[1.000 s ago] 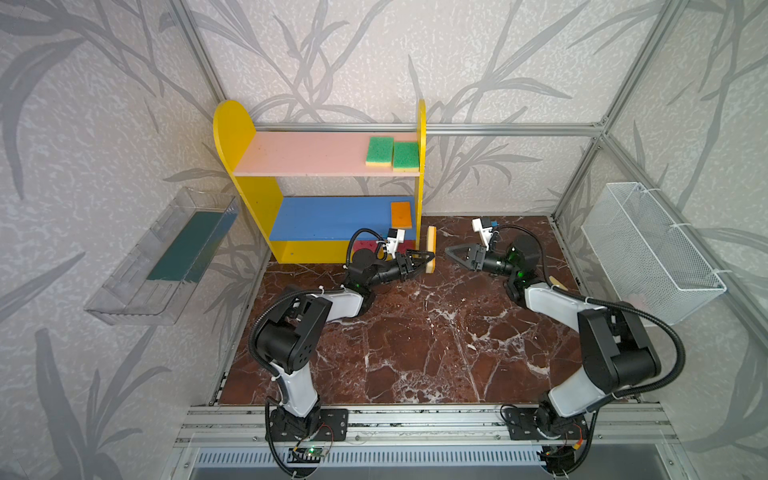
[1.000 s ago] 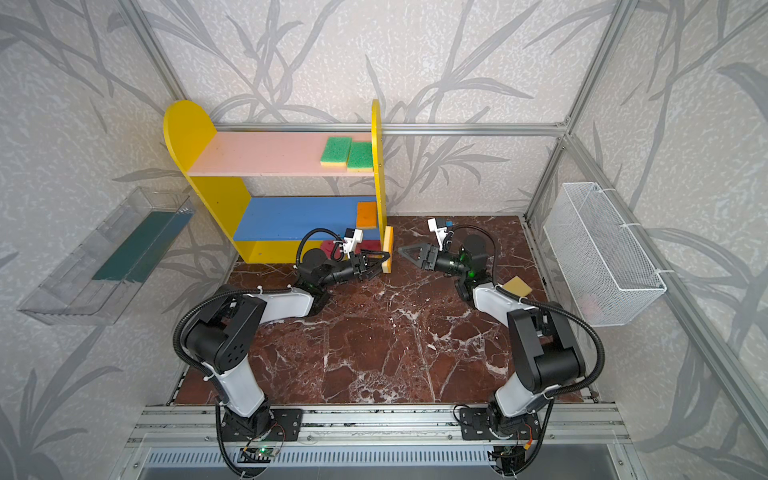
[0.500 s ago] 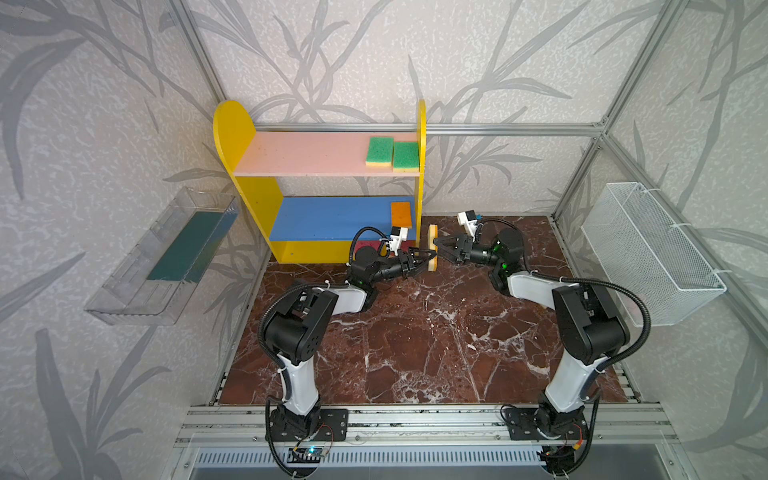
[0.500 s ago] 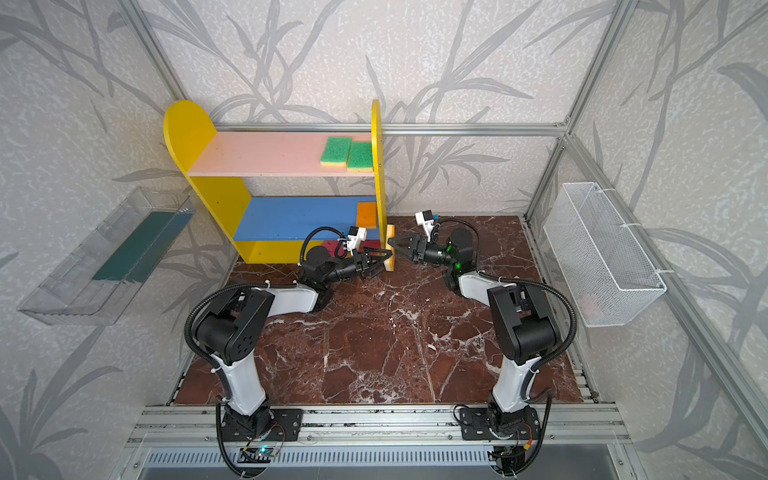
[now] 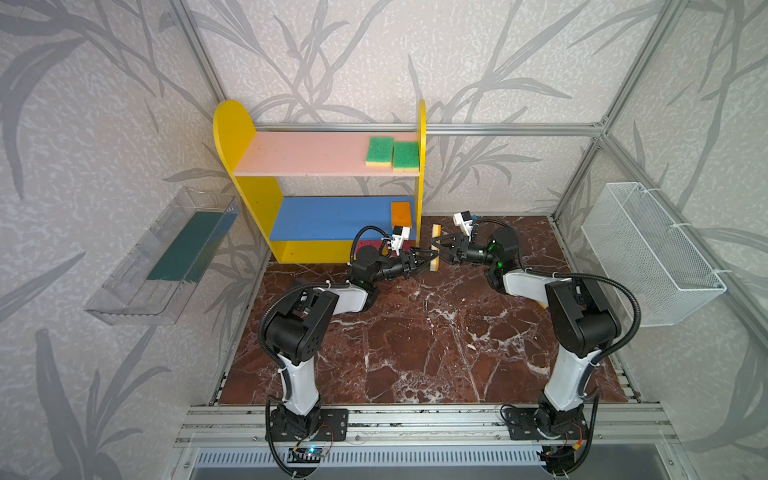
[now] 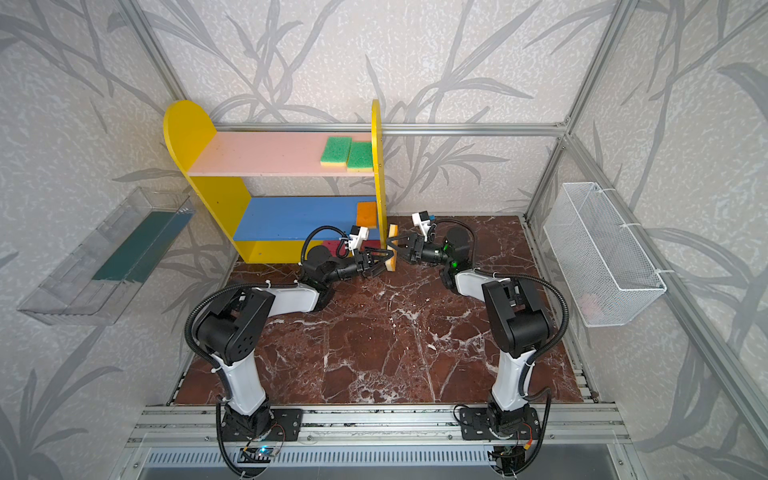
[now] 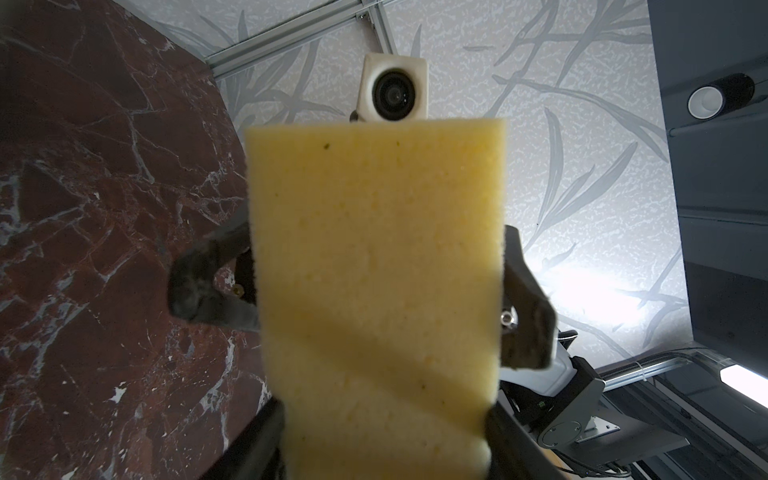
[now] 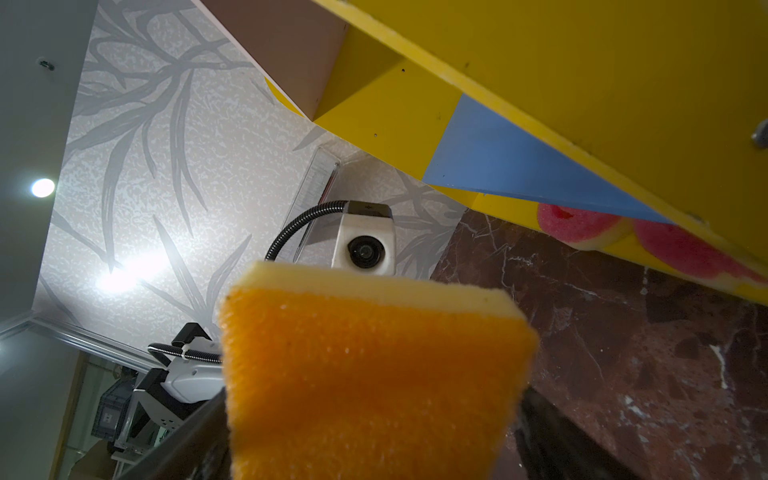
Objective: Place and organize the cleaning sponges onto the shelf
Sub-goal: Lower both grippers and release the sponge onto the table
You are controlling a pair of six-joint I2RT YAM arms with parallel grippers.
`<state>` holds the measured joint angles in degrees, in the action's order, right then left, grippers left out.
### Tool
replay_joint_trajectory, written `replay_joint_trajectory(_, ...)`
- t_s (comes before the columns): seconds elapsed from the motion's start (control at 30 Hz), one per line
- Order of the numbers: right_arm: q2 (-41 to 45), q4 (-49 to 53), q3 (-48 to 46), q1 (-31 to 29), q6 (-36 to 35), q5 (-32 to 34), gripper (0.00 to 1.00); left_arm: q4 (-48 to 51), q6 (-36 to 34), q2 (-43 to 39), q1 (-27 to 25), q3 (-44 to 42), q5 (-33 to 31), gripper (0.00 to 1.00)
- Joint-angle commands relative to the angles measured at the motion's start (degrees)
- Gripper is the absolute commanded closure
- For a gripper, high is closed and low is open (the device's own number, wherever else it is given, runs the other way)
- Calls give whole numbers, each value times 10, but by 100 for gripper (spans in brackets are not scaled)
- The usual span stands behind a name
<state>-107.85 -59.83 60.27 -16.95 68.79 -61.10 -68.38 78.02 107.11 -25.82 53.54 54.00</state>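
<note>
A yellow sponge with an orange scrub face [image 5: 435, 248] [image 6: 391, 248] stands on edge in the air just right of the shelf's [image 5: 307, 160] side panel. My left gripper [image 5: 430, 259] [image 7: 382, 440] is shut on its lower part, yellow side [image 7: 374, 249] toward that wrist. My right gripper [image 5: 437, 249] [image 8: 374, 436] is open, its fingers [image 7: 208, 282] straddling the same sponge, orange face [image 8: 365, 353] toward it. Two green sponges [image 5: 379, 151] [image 5: 406, 156] lie on the pink board. An orange one [image 5: 401, 214] lies on the blue board. Two pink round ones [image 8: 582, 228] [image 8: 681, 253] sit on the yellow base.
A clear plastic tray [image 5: 166, 257] hangs on the left wall and a white wire basket [image 5: 648, 253] on the right wall. The floor is dark red marble [image 5: 415, 340]. A yellow sliver [image 5: 542, 305] shows on the floor beside the right arm's link.
My right gripper has moved left, from well clear of the held sponge to straddling it. The left gripper has kept the sponge almost still.
</note>
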Motion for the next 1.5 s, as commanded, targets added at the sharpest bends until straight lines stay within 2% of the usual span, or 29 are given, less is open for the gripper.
replay_joint_trajectory(0.0,1,-16,10,-6,-8,-8,1,-10,4,-9,-2,9,19,37)
replay_joint_trajectory(0.07,4,-1,11,-7,-16,-7,1,-10,3,-10,-2,10,19,37)
replay_joint_trajectory(0.13,8,7,12,-7,-17,-5,5,-6,0,-12,-3,8,18,37)
replay_joint_trajectory(0.37,8,15,9,-7,-16,6,31,5,-11,-16,-3,-6,15,37)
replay_joint_trajectory(0.5,5,6,6,-7,-8,8,40,8,-16,-20,-3,-11,15,35)
replay_joint_trajectory(0.57,7,3,4,-7,-5,9,43,10,-18,-20,-3,-12,15,33)
replay_joint_trajectory(0.67,15,12,0,-6,-11,11,45,12,-23,-25,-3,-16,14,21)
replay_joint_trajectory(0.73,29,33,-8,-4,-26,13,45,31,-37,-36,-2,-24,10,2)
replay_joint_trajectory(0.83,68,153,-18,-2,-97,23,45,136,-114,-78,2,-45,-15,1)
replay_joint_trajectory(0.87,90,240,-18,-3,-146,35,44,205,-161,-102,0,-52,-34,1)
replay_joint_trajectory(0.97,157,477,-20,-10,-305,118,40,389,-284,-177,-2,-82,-138,1)
replay_joint_trajectory(1.0,173,540,-21,-14,-349,153,38,418,-303,-199,-2,-100,-176,1)
replay_joint_trajectory(1.07,194,612,-32,-19,-392,197,37,444,-321,-232,-4,-137,-235,1)
replay_joint_trajectory(1.17,213,687,-54,-34,-434,273,37,509,-369,-267,-24,-169,-306,7)
replay_joint_trajectory(1.3,217,769,-66,-85,-485,393,32,585,-418,-298,-79,-185,-400,11)
replay_joint_trajectory(1.37,208,785,-67,-99,-493,416,25,615,-433,-310,-105,-185,-446,11)
replay_joint_trajectory(1.47,200,778,-71,-112,-490,415,9,647,-444,-323,-130,-181,-485,11)
